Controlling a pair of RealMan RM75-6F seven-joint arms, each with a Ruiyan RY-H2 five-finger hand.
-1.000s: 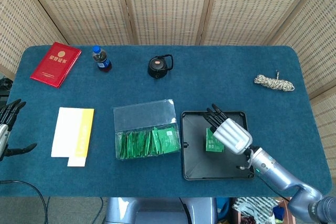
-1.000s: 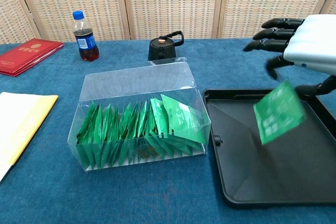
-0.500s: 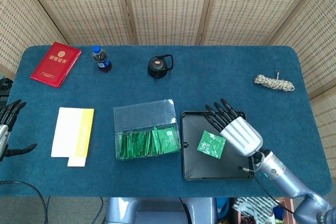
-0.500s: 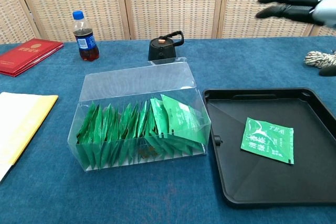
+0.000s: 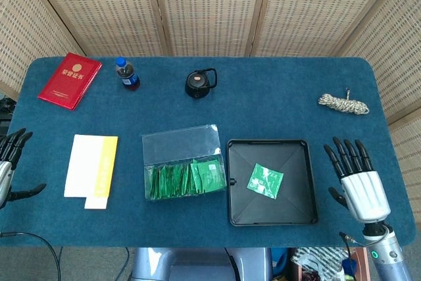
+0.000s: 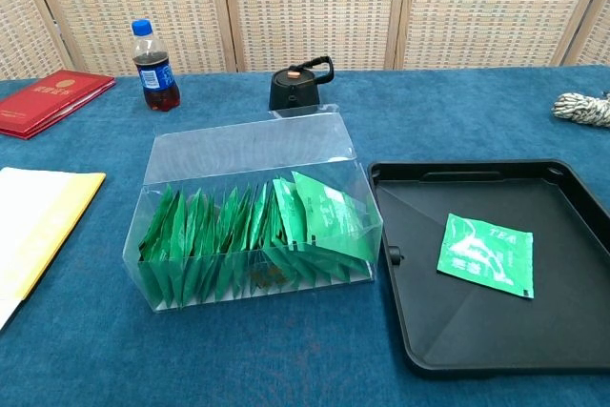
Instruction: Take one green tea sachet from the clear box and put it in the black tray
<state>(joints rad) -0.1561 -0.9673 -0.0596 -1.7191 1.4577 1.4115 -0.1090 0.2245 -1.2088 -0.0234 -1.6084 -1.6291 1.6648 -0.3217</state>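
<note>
One green tea sachet [image 5: 265, 181] [image 6: 485, 254] lies flat in the black tray [image 5: 297, 212] [image 6: 477, 176], slightly left of its middle. The clear box [image 5: 181, 144] [image 6: 250, 147] to the tray's left holds several green sachets [image 5: 185, 178] [image 6: 253, 231] standing on edge. My right hand [image 5: 358, 182] hovers to the right of the tray, fingers spread and holding nothing. At the table's left edge my left hand [image 5: 9, 162] is also spread and empty. Neither hand shows in the chest view.
A red booklet [image 5: 70, 80] [image 6: 48, 100], a cola bottle [image 5: 127, 74] [image 6: 152, 66] and a black lidded pot [image 5: 200, 83] [image 6: 299, 84] stand along the back. A white-and-yellow pad [image 5: 92, 169] [image 6: 29, 226] lies left of the box. A coil of rope [image 5: 343, 103] [image 6: 583, 108] sits back right.
My right hand let go of the sachet, which dropped flat into the tray. The hand then drew back to the right, off the tray and out of the chest view.
</note>
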